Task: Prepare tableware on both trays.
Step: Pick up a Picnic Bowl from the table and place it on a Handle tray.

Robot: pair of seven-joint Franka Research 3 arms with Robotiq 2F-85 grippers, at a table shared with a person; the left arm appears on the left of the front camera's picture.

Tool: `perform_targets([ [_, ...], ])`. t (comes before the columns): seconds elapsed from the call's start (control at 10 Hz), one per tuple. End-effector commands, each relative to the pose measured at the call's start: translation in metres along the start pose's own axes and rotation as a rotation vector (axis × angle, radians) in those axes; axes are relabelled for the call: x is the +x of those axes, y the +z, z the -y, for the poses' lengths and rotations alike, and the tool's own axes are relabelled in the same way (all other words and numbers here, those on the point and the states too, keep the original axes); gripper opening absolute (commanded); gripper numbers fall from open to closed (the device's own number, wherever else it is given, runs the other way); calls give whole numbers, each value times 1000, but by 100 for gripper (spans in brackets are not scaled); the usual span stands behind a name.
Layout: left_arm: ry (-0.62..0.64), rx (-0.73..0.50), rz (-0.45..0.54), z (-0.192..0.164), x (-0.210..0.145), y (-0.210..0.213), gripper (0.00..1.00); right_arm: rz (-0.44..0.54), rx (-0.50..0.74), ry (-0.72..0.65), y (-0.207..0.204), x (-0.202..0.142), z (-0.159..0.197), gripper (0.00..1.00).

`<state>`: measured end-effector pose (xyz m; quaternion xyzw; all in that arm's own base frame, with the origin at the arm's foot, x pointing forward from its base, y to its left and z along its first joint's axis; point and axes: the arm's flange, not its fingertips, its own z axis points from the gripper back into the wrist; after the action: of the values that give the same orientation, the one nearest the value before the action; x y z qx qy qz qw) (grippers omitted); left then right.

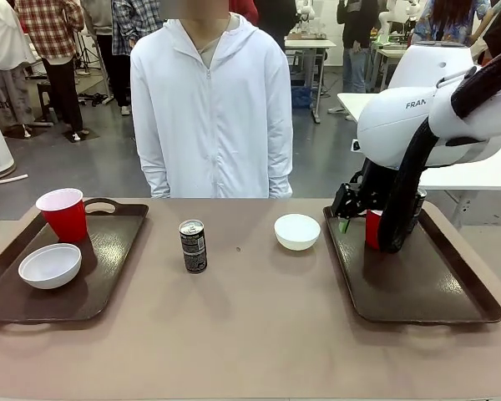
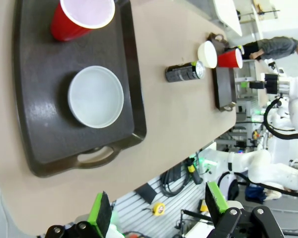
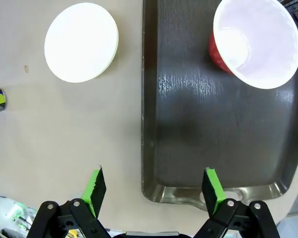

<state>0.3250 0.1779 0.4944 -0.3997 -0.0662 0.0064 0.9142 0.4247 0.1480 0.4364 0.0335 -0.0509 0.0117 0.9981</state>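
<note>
Green pads on both grippers stand wide apart with nothing held. The left gripper [image 2: 157,203] hangs beyond the near edge of the table [image 1: 250,334], looking along the left tray [image 1: 108,251]. The right gripper [image 3: 154,184] hovers above the inner rim of the right tray [image 1: 426,284], one finger over the tray and the other over bare table. On the left tray, a white bowl [image 1: 50,266] sits at the near end and a red cup [image 1: 63,215] stands upright at the far end, the two apart. Between the trays, on bare table, a black can [image 1: 193,246] stands upright. A second white bowl [image 1: 297,231] rests just beside the right tray's inner rim, with a narrow gap between them. On the right tray, a second red cup [image 1: 372,230] stands upright toward the far end, partly hidden by the right arm [image 1: 401,125]. A second can [image 1: 419,203] stands near it at the far end, mostly hidden by that arm. A person [image 1: 210,109] in a white hooded jacket stands at the far side of the table.
</note>
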Motion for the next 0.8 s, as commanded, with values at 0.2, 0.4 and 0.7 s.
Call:
perform_targets([
  [0.2,-3,-16,8,0,0,2,100,90,-21,28,-14,27,-39,100],
  [0.4,-3,-16,8,0,0,2,100,163,-37,-30,-16,64,-55,100],
  [0.7,-3,-16,8,0,0,2,100,208,-12,-100,-34,117,-63,100],
])
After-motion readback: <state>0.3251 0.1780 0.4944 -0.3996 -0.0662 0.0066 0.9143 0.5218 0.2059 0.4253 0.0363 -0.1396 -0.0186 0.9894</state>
